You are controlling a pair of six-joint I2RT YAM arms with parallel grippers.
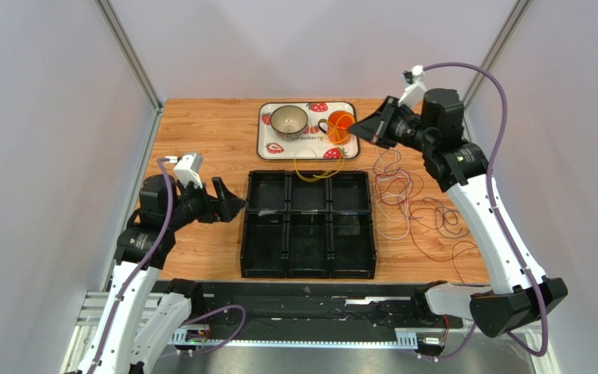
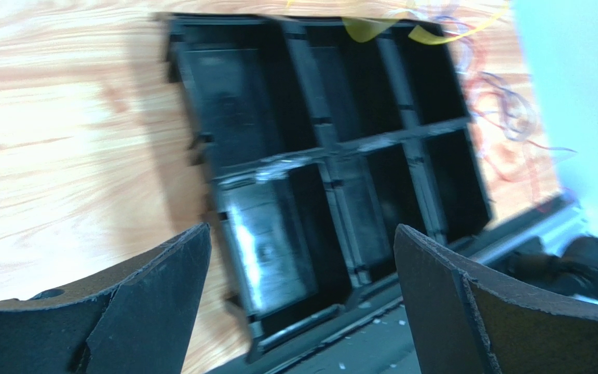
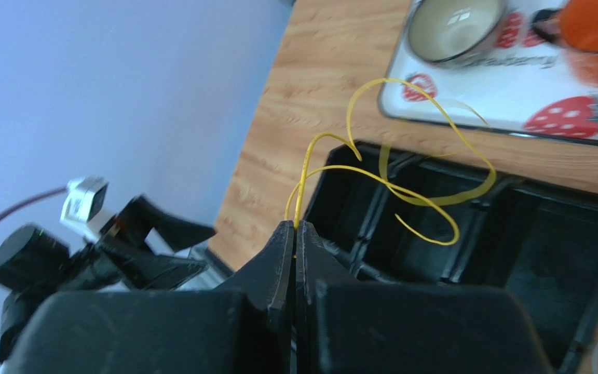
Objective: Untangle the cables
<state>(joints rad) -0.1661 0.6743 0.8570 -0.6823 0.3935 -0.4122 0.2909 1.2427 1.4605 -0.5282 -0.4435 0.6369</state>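
Observation:
My right gripper (image 1: 351,126) hangs over the strawberry tray, shut on a thin yellow cable (image 1: 318,179) whose loops dangle over the back row of the black compartment tray (image 1: 244,234). The right wrist view shows that cable (image 3: 403,195) coming out of the pressed-together tips of the right gripper (image 3: 295,226). A tangle of red, blue and white cables (image 1: 407,204) lies on the wood to the right of the black tray. My left gripper (image 1: 232,199) hovers to the left of that tray, open and empty. In its own view the left gripper (image 2: 300,249) frames the tray (image 2: 325,148).
A strawberry-print tray (image 1: 267,149) at the back holds a grey bowl (image 1: 289,119) and an orange cup (image 1: 341,126). The black tray has six compartments. Grey walls close in on both sides, and a metal rail (image 1: 302,312) runs along the near edge.

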